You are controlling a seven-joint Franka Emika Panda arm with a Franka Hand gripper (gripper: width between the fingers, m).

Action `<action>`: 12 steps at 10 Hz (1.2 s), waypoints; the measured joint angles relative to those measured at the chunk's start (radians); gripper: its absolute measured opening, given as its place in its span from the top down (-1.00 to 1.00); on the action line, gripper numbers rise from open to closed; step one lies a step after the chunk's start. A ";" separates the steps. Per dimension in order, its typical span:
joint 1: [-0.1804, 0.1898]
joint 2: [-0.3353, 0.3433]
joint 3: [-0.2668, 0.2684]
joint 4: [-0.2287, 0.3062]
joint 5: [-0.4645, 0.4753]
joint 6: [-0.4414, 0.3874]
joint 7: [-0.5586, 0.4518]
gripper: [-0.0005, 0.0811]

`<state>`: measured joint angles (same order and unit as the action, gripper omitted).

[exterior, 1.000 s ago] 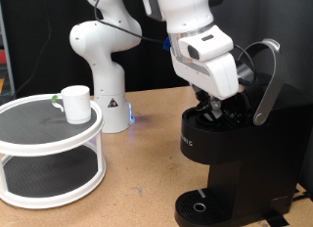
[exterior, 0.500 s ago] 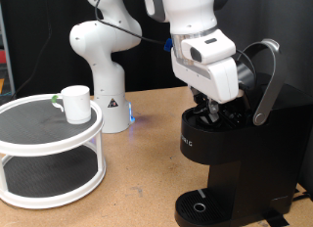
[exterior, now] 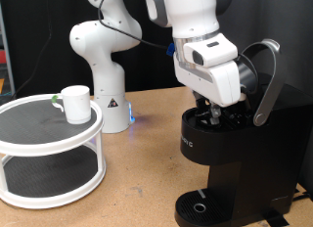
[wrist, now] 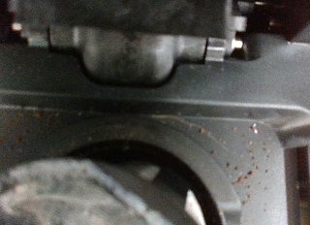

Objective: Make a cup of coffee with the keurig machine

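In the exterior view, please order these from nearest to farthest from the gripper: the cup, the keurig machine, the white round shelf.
1. Keurig machine: the gripper is down in its open top, under the raised lid, at the view's right.
2. Cup: far off to the view's left, standing on the shelf's top tier.
3. White round shelf: its near rim is about as close as the cup; most of it lies farther left.

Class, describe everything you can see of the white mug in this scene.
The cup is a small, plain white mug that looks ceramic. It stands upright on the top tier of a round, white two-tier stand, near that tier's right edge, at the exterior view's left. A small green mark shows beside it. Nothing grips or touches it besides the shelf. The end effector is far off, down in the open top of the keurig machine.
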<state>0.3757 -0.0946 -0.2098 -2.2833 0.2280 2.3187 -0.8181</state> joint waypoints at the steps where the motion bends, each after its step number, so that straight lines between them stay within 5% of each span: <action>1: 0.000 0.000 0.001 -0.005 0.002 0.013 0.004 -0.13; 3: 0.000 0.000 0.001 -0.016 0.029 0.047 0.000 -0.13; 5: 0.001 0.001 0.001 -0.029 0.085 0.087 -0.041 -0.78; 7: 0.001 0.001 0.001 -0.039 0.124 0.108 -0.077 -0.95; 12: -0.001 -0.018 -0.010 -0.047 0.214 0.072 -0.191 -0.99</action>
<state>0.3749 -0.1129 -0.2195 -2.3303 0.4423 2.3904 -1.0094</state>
